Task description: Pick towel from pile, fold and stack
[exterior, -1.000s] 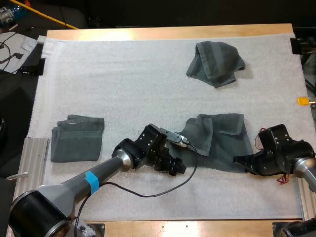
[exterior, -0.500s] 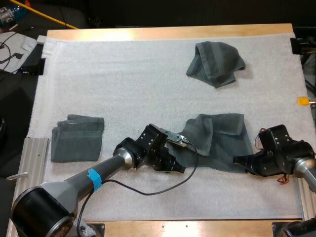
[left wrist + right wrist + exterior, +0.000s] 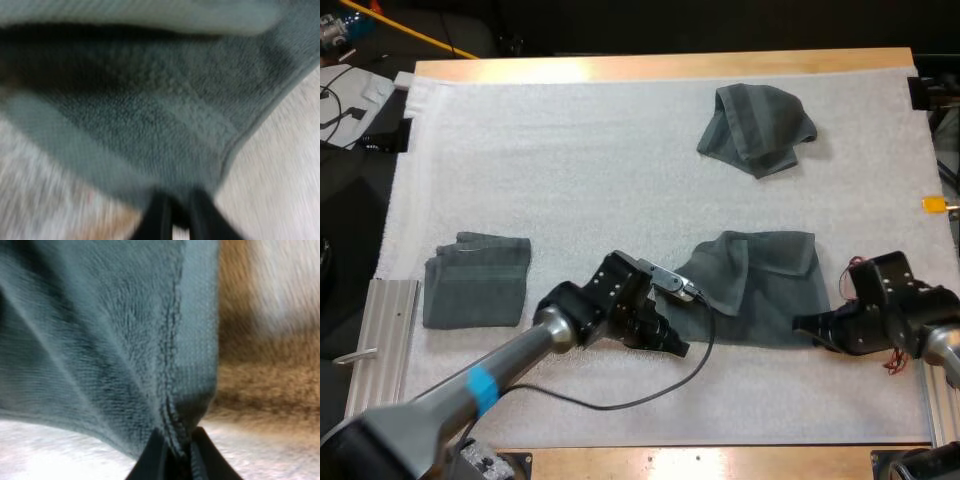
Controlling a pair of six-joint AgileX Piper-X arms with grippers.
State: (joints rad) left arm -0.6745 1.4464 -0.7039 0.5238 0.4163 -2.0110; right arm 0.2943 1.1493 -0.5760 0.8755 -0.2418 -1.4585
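The left tool [image 3: 680, 346] is gripping the half-spread towel [image 3: 765, 290] at its near left edge. This towel is lying on the white mat [image 3: 570, 170] toward the front of the bench [image 3: 650, 68], right of the middle. In the left wrist view, the 2 black fingers [image 3: 159, 222] are pressing together on the towel's hem, and the cloth is spreading away from them over the mat.

The right tool [image 3: 802, 325] is clamping the same towel at its near right corner. In the right wrist view, its fingers [image 3: 150, 462] are squeezing the stitched hem from both sides. On the left part of this towel, 1 flap is lying doubled over the rest.

A crumpled towel [image 3: 758, 128] is sitting toward the far right of the mat, well apart from both tools. A folded towel [image 3: 478, 282] is resting flat near the mat's left edge, apart from the left arm.
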